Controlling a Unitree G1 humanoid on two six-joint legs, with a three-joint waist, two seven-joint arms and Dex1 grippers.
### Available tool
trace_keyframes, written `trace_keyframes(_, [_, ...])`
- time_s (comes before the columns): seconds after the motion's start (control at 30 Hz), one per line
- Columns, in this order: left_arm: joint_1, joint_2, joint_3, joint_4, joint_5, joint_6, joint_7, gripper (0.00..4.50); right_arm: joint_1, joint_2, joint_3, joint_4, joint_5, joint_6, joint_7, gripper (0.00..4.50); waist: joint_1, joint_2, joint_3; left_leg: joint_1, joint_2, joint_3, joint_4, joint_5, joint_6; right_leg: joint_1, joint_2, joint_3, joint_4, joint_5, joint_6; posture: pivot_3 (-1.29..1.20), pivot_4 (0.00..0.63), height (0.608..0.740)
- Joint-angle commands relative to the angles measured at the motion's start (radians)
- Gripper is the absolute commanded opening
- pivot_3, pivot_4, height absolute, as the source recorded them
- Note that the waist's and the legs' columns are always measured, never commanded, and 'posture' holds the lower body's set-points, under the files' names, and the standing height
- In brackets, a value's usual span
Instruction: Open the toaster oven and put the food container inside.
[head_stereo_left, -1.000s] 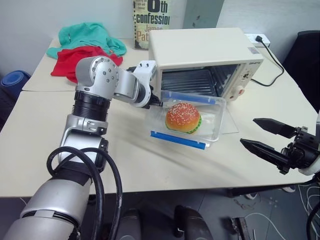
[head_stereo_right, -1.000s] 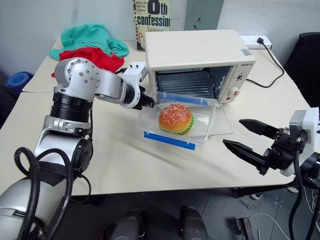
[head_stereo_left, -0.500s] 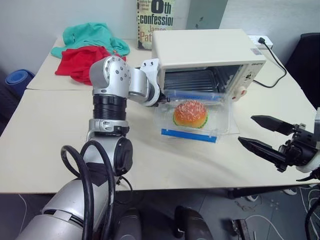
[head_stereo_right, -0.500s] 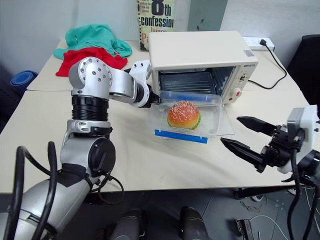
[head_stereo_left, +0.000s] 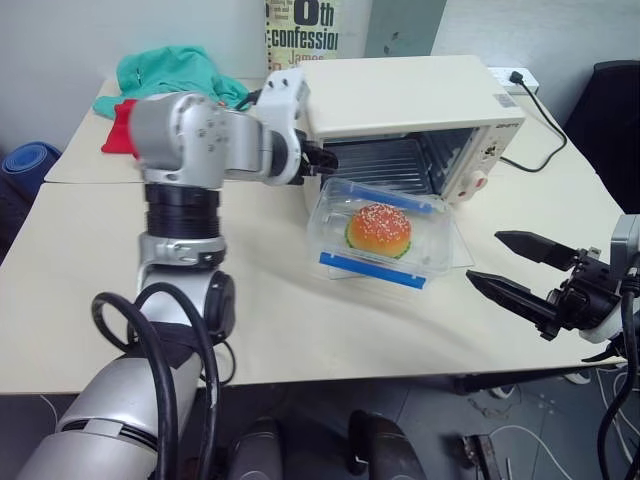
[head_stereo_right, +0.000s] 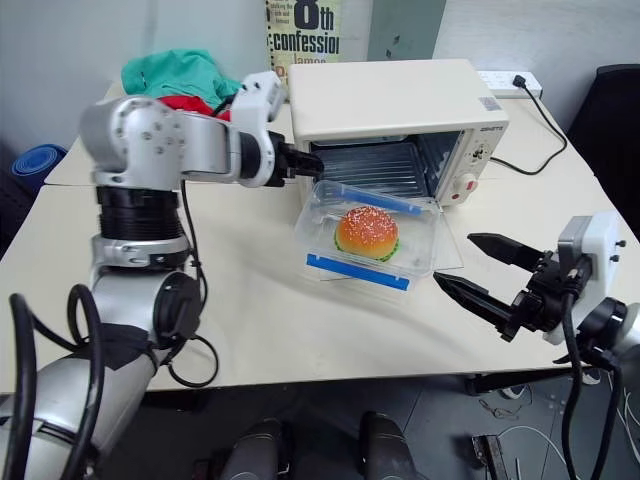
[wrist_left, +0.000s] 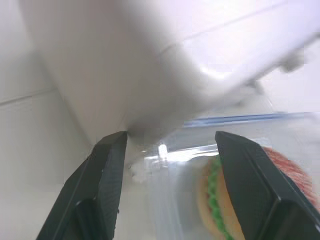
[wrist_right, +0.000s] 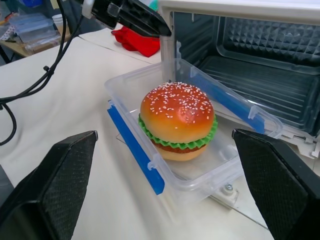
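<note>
We see the table (head_stereo_left: 80, 280) carrying the toaster oven (head_stereo_left: 410, 100) at its far side, door (wrist_right: 260, 212) already dropped flat toward us and the cavity open. The food container (head_stereo_left: 385, 238) sits on that lowered door, just in front of the opening, its far edge at the mouth of the cavity but not yet inside. Its long axis runs left to right, at a slant to the oven front, with one blue clip (head_stereo_left: 372, 271) on the near long edge and the other on the far one. The burger (head_stereo_left: 378, 229) rests in the middle of it.

Our left gripper (head_stereo_left: 322, 158) hangs at the oven's near left corner, just above and left of the box's left end; its fingers (wrist_left: 107, 172) are spread and grip nothing. Our right gripper (head_stereo_left: 518, 272) is to the right of the box, clear of it, level, its fingers wide apart and empty.

We judge the remaining move to be a push away from us into the cavity. The left gripper is the nearer.
</note>
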Motion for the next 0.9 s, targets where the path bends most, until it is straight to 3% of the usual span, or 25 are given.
trace_keyframes(0.03, [0.049, 0.066, 0.001, -0.112, -0.101, -0.102, -0.22, 2.8, 0.007, -0.006, -0.032, -0.044, 0.072, 0.012, -0.031, 4.32, 0.003, 0.0, 0.0, 0.0, 0.0, 0.0, 0.001, 0.0, 0.0, 0.0, 0.0, 0.0, 0.0, 0.0, 0.0, 0.0, 0.15, 0.74])
trace_keyframes(0.1, [0.131, 0.161, -0.01, -0.16, -0.143, -0.222, -0.427, 2.36, 0.014, -0.001, -0.021, -0.058, 0.101, 0.021, -0.062, 3.88, 0.0, 0.0, 0.0, 0.0, 0.0, 0.0, 0.003, 0.0, 0.001, 0.0, 0.0, 0.0, 0.001, 0.0, 0.0, 0.0, 0.15, 0.74])
trace_keyframes(0.23, [0.321, 0.368, -0.102, -0.266, -0.172, -0.452, -0.868, 1.12, 0.039, 0.011, 0.02, -0.088, 0.13, 0.031, -0.11, 2.52, -0.01, 0.001, -0.001, 0.002, 0.001, 0.001, 0.002, 0.0, 0.0, 0.0, 0.0, 0.001, 0.003, -0.001, -0.001, 0.0, 0.15, 0.74])
trace_keyframes(0.33, [0.426, 0.46, -0.17, -0.272, -0.131, -0.583, -1.038, 0.17, 0.056, 0.026, 0.073, -0.113, 0.121, 0.027, -0.136, 1.46, -0.004, 0.001, -0.001, 0.005, 0.001, 0.001, 0.001, 0.0, 0.001, 0.002, 0.0, 0.001, 0.004, -0.002, -0.003, 0.0, 0.15, 0.74])
trace_keyframes(0.47, [0.524, 0.488, -0.273, -0.294, -0.037, -0.758, -1.125, 0.0, 0.036, 0.055, 0.173, -0.125, 0.086, 0.023, -0.189, 0.1, 0.006, 0.001, -0.001, 0.003, 0.001, -0.001, 0.004, -0.002, 0.006, 0.003, 0.0, 0.001, 0.004, -0.001, -0.003, 0.0, 0.15, 0.74])
trace_keyframes(0.67, [0.546, 0.386, -0.411, -0.254, 0.131, -0.916, -1.054, 0.0, -0.06, 0.102, 0.379, -0.066, -0.132, 0.019, -0.317, 0.04, 0.002, 0.001, -0.001, -0.002, 0.001, -0.002, 0.013, -0.005, 0.01, 0.003, 0.0, 0.001, 0.004, 0.0, -0.003, 0.0, 0.15, 0.74])
trace_keyframes(0.9, [0.48, 0.181, -0.441, -0.146, 0.21, -0.958, -0.925, 0.0, -0.203, 0.21, 0.425, 0.073, -0.296, -0.015, -0.431, 0.04, 0.001, 0.001, -0.001, -0.003, 0.001, -0.001, 0.015, -0.005, 0.01, 0.002, 0.0, 0.001, 0.005, 0.001, -0.001, 0.0, 0.15, 0.74])
